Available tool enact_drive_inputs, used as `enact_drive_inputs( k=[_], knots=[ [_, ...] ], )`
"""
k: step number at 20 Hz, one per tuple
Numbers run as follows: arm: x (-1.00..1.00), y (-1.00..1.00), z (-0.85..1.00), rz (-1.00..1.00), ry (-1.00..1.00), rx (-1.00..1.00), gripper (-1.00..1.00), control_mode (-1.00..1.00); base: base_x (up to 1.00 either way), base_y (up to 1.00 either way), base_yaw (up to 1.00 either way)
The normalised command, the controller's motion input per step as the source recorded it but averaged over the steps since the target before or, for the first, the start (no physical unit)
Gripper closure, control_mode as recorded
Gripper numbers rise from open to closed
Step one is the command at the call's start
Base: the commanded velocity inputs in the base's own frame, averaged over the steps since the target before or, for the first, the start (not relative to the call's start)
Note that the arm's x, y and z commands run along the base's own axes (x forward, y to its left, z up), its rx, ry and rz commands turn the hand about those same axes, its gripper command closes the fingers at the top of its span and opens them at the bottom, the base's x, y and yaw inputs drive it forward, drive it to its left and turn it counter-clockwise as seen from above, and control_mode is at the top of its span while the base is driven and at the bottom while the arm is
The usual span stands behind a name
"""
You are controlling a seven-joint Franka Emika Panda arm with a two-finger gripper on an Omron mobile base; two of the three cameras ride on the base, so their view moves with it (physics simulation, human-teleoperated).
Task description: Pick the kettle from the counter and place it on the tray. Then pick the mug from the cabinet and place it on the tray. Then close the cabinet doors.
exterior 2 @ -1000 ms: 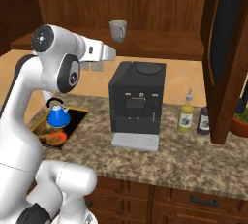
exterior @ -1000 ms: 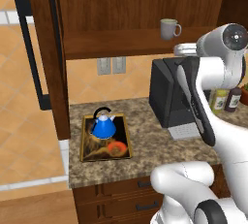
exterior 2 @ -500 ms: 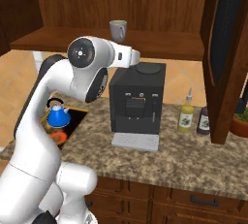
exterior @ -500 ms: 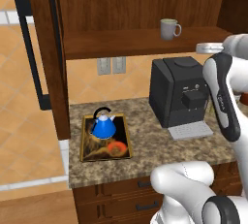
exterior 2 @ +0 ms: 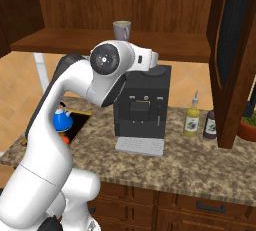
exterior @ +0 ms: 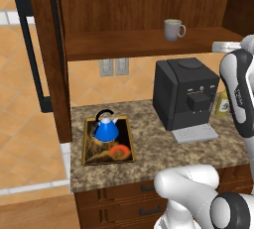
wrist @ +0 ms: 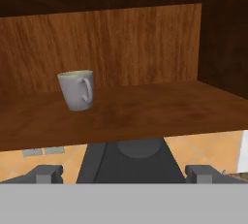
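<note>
One kettle [exterior: 106, 130] standing on one tray [exterior: 89, 155] on my desk [exterior: 149, 146], one mug [wrist: 76, 89] upright on the cabinet [exterior: 124, 10] shelf, two bottles [exterior 2: 191, 120] beside one coffee machine [exterior 2: 141, 106], my tool [wrist: 124, 173] empty, fingers wide apart.

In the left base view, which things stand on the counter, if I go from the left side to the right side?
tray with the kettle on it → black coffee machine → bottle, partly hidden behind the robot arm.
</note>
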Motion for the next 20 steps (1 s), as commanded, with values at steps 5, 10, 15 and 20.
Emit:
enact_drive_inputs(
  k=[5, 10, 15, 20],
  knots=[
    [0.16, -0.06, 0.29, 0.08, -0.02, 0.0, -1.0, -1.0, 0.0, 0.0, 0.0],
    [0.35, 0.15, 0.13, 0.13, 0.0, 0.0, -1.0, -1.0, 0.0, 0.0, 0.0],
    [0.38, 0.11, 0.01, 0.12, 0.0, 0.0, -1.0, -1.0, 0.0, 0.0, 0.0],
    [0.47, 0.0, 0.0, 0.09, 0.0, 0.0, -1.0, -1.0, 0.0, 0.0, 0.0]
  ],
)
